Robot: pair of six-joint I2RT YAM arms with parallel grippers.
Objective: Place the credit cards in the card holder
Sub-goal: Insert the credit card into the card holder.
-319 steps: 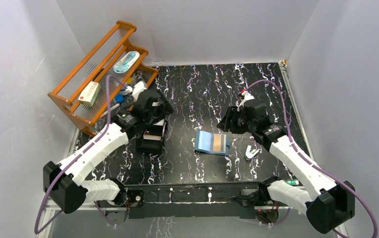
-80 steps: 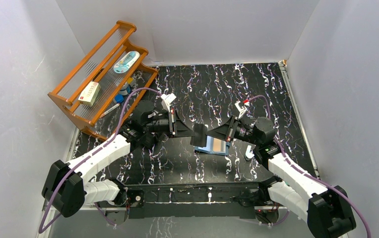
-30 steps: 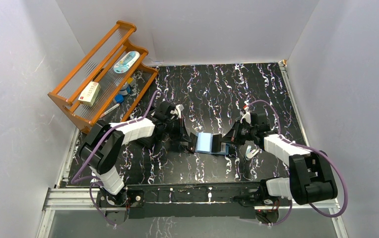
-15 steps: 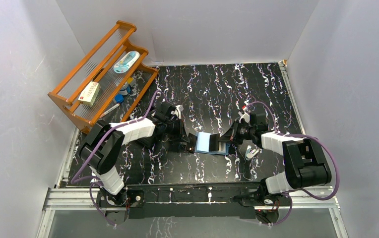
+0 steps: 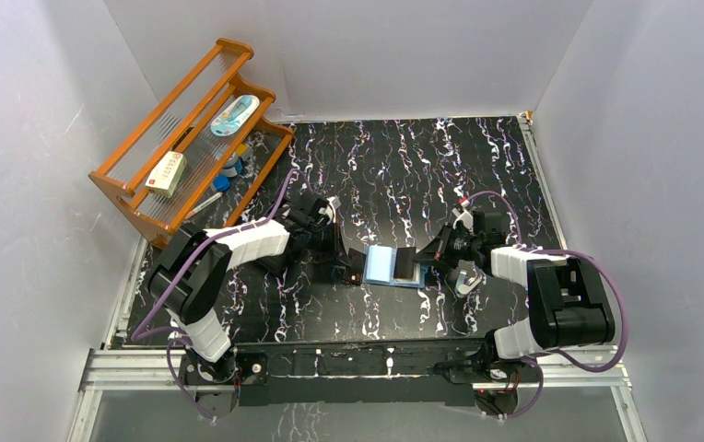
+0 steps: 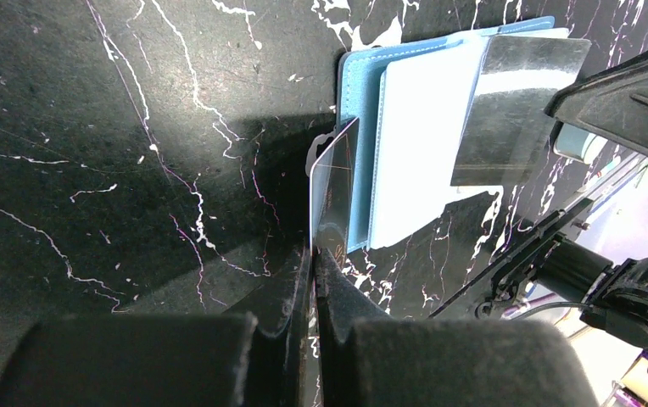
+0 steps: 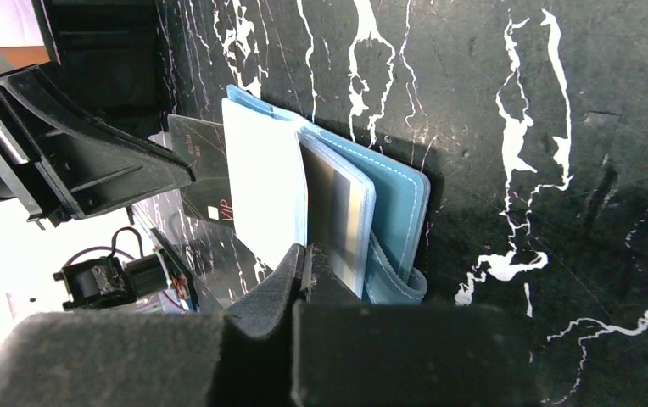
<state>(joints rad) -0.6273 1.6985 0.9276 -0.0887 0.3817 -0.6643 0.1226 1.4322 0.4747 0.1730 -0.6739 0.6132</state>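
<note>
Teal card holder (image 5: 383,265) lying open toward worktop's (image 5: 404,175) near edge. Left hand (image 6: 314,251) pinched shut on thin, stiff, slippery dark credit card (image 6: 335,186), best held by short edge; right hand (image 7: 304,254) closed at holder's right half.

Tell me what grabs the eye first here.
The open teal wallet lies at mid-table, a gripper at each side. The left gripper pinches a dark card at its left edge; the right gripper, shut, meets its right side. An orange rack stands back left.
</note>
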